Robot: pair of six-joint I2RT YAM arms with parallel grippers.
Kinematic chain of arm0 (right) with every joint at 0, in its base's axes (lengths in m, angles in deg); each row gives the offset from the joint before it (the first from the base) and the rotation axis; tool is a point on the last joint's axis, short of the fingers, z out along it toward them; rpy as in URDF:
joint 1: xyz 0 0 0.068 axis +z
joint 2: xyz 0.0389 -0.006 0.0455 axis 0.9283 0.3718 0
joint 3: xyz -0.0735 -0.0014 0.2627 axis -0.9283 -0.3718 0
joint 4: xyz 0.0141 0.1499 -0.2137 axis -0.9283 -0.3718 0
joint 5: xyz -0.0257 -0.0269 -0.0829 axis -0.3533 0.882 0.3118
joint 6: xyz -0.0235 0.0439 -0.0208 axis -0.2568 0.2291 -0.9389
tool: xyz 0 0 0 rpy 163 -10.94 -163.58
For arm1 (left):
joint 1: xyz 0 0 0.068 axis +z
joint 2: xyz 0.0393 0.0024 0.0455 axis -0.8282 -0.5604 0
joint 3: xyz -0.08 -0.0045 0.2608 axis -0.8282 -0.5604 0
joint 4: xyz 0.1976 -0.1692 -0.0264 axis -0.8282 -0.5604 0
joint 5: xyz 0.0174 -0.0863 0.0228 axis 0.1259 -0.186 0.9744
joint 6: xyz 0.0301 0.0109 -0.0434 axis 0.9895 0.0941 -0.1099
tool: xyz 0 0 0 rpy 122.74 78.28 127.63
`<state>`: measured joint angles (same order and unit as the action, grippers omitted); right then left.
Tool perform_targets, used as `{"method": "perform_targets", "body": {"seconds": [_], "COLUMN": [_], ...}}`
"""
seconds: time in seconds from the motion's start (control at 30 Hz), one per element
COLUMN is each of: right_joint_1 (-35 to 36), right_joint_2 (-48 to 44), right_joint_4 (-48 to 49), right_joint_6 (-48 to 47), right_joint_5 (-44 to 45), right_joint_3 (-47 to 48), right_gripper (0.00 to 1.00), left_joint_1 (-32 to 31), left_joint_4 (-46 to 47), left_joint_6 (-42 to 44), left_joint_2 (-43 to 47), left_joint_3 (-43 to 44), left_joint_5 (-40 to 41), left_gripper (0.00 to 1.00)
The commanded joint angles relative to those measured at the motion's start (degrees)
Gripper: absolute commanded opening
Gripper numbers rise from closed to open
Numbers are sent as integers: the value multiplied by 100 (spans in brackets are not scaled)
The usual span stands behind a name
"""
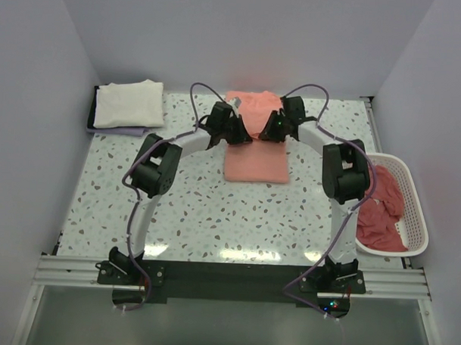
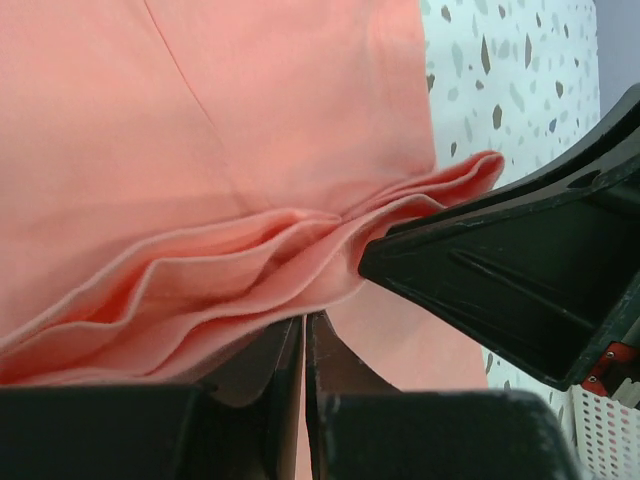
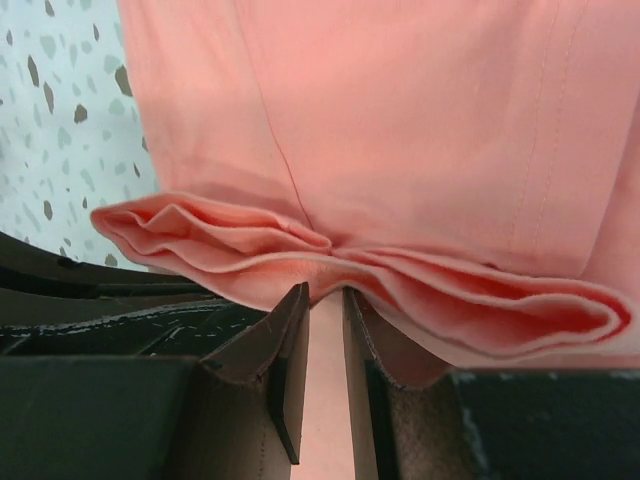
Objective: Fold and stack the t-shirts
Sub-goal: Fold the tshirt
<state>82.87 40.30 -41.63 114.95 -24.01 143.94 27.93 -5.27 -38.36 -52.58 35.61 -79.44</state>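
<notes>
**Both grippers pinched on the salmon shirt's bunched edge**

Nearest, right side: white lattice basket [image 1: 418, 221] sits at the right edge of the speckled table [image 1: 214, 217]. Darker pink-red t-shirts [image 1: 380, 215] lie crumpled inside it.

Mid-table: salmon-pink t-shirt [image 1: 253, 166] lies centred between the two arms. Its near part is flat, a tidy rectangle. Its far part is gathered up around the grippers.

Left gripper [image 2: 303, 330]: jaws nearly together, clamped on a stacked fold of several salmon layers. The fold runs across the left wrist view, with smooth fabric beyond it.

Right gripper [image 3: 325, 300]: jaws drawn in with a narrow gap, pink cloth filling that gap. The same layered fold bulges just past the fingertips. Speckled tabletop shows to the left of the shirt.

From above, the two grippers sit close together over the shirt's middle, side by side and angled toward each other.

Far left corner: cream-white t-shirt [image 1: 128, 103], folded, well apart from the salmon one.
</notes>
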Motion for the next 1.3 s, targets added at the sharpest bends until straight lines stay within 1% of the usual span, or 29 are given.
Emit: {"method": "perform_targets", "body": {"seconds": [0.0, 0.1, 0.13, 0.17, 0.37, 0.5, 0.57, 0.6, 0.7, 0.77, 1.03, 1.13, 1.2, 1.27], "right_joint_1": [-46, -55, -55, -55, -108, -160, -160, -152, -64, -29, -2, -11, -11, -11], "right_joint_2": [157, 306, 341, 429, 430, 219, 9, -62, -264, -256, 218, 377, 464, 465], "right_joint_4": [-186, -222, -239, -283, -283, -248, -187, -126, -2, -19, -414, -633, -792, -872], "right_joint_6": [-150, -150, -150, -159, -291, -396, -458, -502, -642, -739, -608, -590, -590, -581], "right_joint_5": [228, 325, 342, 421, 606, 852, 992, 1045, 1256, 1388, 1503, 1599, 1599, 1582], "right_joint_3": [580, 766, 810, 871, 1039, 1039, 969, 847, 609, 547, 502, 538, 582, 451], "right_gripper": [24, 24, 24, 24, 26, 34, 39, 44, 46, 46, 44, 44, 44, 44], "left_joint_1": [197, 241, 241, 259, 338, 382, 391, 399, 399, 399, 399, 399, 399, 399], "left_joint_4": [-81, -143, -378, -424, -460, -468, -495, -503, -486, -442, -337, -302, -240, 58], "left_joint_6": [151, 195, 239, 248, 230, 222, 213, 213, 187, 152, 99, 29, -15, -59], "left_joint_2": [-111, -269, -391, -445, -700, -779, -779, -788, -780, -744, -586, -498, -393, -226], "left_joint_3": [489, 744, 840, 972, 1096, 1105, 1096, 1087, 1044, 965, 587, 324, -19, -387], "left_joint_5": [-9, 35, 79, 88, 105, 132, 167, 167, 193, 202, 342, 413, 492, 597], "left_gripper": [10, 10, 10, 10, 12, 13, 13, 13, 13, 14, 13, 12, 11, 11]}}
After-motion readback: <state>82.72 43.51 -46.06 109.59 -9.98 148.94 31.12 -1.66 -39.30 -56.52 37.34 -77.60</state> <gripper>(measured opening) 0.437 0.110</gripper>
